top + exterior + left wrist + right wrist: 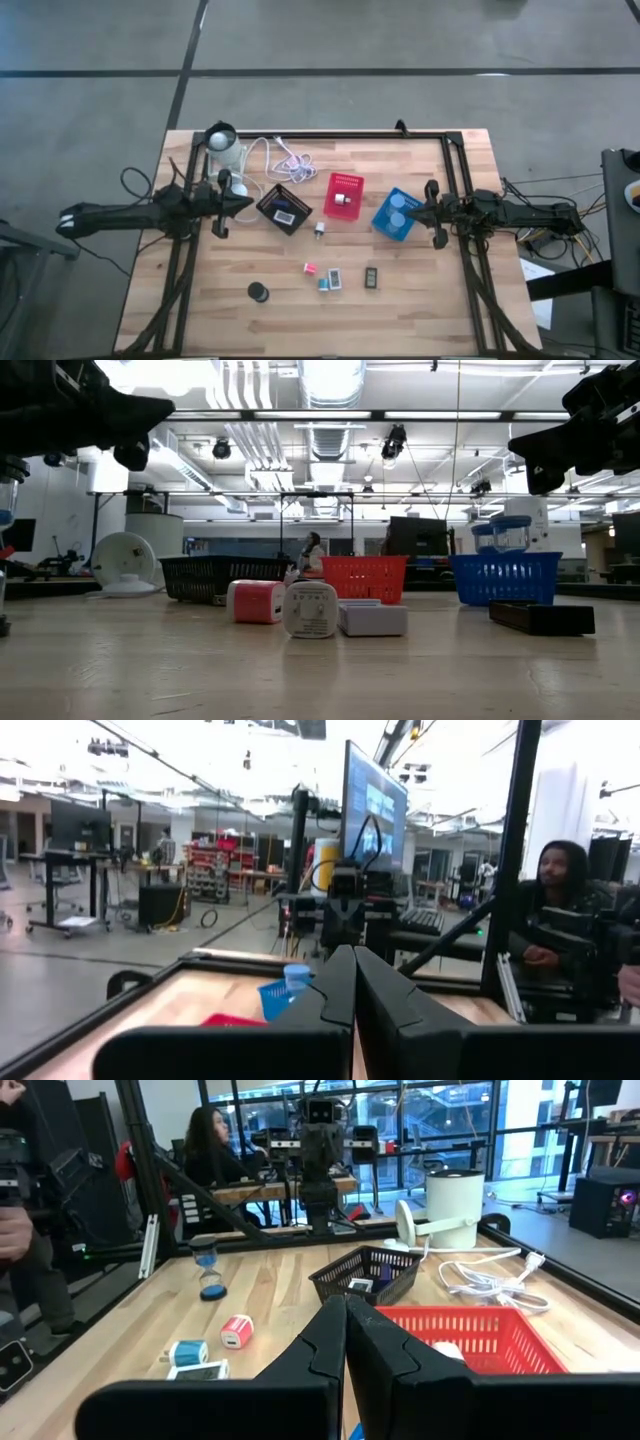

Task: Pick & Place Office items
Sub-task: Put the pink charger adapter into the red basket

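Note:
Small office items lie loose on the wooden table's near half: a black-ended hourglass [259, 291], a pink block [310, 268], a teal block [324, 283], a white block [335, 279], a black block [371, 277] and a tiny piece [320, 228]. Two pale-blue round pieces [403, 205] sit in the blue bin [388, 224]. My left gripper [250, 205] hovers shut just left of the black bin [270, 200]. My right gripper [412, 212] hovers shut at the blue bin's right side. Both hold nothing.
A red bin [344, 183] with a white piece inside stands between the black and blue bins. A white lamp [222, 140] and its coiled cable [288, 160] lie at the far left. A black frame runs along the table's far edge and sides. People sit beyond the table.

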